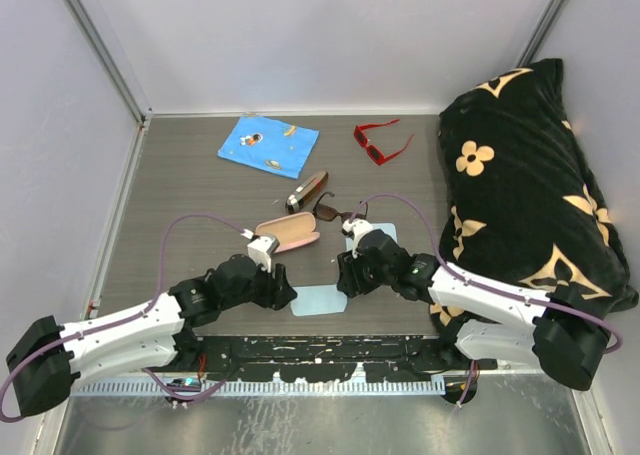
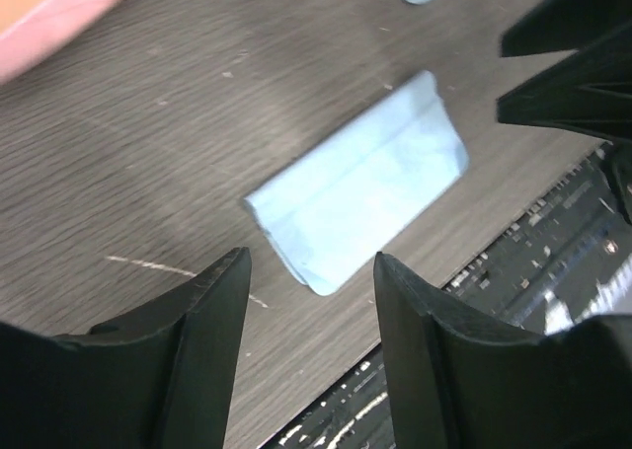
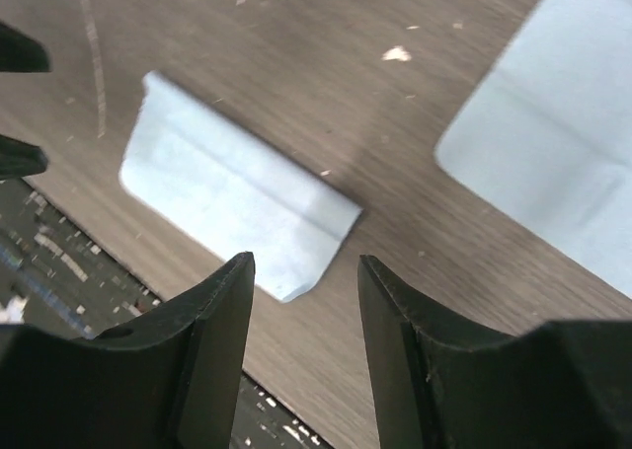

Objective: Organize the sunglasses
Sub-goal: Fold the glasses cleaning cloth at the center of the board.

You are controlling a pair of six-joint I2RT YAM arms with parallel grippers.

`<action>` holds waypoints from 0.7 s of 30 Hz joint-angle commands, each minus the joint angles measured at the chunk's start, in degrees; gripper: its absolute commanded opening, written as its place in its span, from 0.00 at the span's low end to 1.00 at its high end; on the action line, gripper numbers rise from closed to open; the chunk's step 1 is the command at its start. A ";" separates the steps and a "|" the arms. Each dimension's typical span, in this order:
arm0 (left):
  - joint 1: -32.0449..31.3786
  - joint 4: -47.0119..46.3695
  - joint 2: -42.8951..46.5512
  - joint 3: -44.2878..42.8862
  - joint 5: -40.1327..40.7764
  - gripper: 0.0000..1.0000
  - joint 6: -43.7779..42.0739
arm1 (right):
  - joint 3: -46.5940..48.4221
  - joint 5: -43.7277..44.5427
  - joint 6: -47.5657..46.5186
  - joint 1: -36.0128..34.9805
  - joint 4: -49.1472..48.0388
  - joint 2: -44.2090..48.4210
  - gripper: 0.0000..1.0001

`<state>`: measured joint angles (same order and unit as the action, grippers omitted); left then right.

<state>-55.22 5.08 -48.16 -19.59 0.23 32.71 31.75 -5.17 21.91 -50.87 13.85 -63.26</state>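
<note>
The red sunglasses [image 1: 381, 141] lie at the back of the table, lenses down. The dark brown sunglasses [image 1: 335, 212] rest mid-table between the slim brown-and-black case [image 1: 308, 191] and my right arm. My left gripper [image 1: 285, 293] [image 2: 311, 271] and right gripper [image 1: 345, 275] [image 3: 301, 271] face each other low over a small folded light-blue cloth [image 1: 322, 300] [image 2: 360, 192] [image 3: 237, 202] near the front edge. Both are open, with the cloth's edge showing between the fingers. Neither touches any sunglasses.
An open pink case [image 1: 288, 235] [image 2: 59, 15] lies just behind the left gripper. A second light-blue cloth [image 1: 387, 233] [image 3: 563, 153] is by the right wrist. A blue patterned cloth [image 1: 268, 145] sits at the back, and a black flowered pillow [image 1: 530, 175] fills the right side.
</note>
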 commanded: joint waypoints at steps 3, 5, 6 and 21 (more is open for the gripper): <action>0.27 0.86 -5.31 -3.86 10.74 0.58 8.22 | 4.06 10.90 7.10 0.07 0.09 -4.66 0.52; 0.25 0.77 -8.92 -5.34 11.27 0.58 9.02 | 4.52 10.97 8.36 0.07 -0.24 -6.14 0.52; 0.24 0.73 -10.53 -6.13 11.43 0.57 9.19 | 4.55 10.89 8.85 0.02 -0.49 -6.62 0.52; -0.74 4.71 -24.05 -13.56 10.47 0.38 10.45 | 1.85 10.88 11.94 0.07 -3.04 -6.89 0.52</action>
<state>-55.13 8.64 -71.22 -30.85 9.45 42.39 33.69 4.62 32.34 -50.87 13.58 -70.54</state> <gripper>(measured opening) 0.381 0.524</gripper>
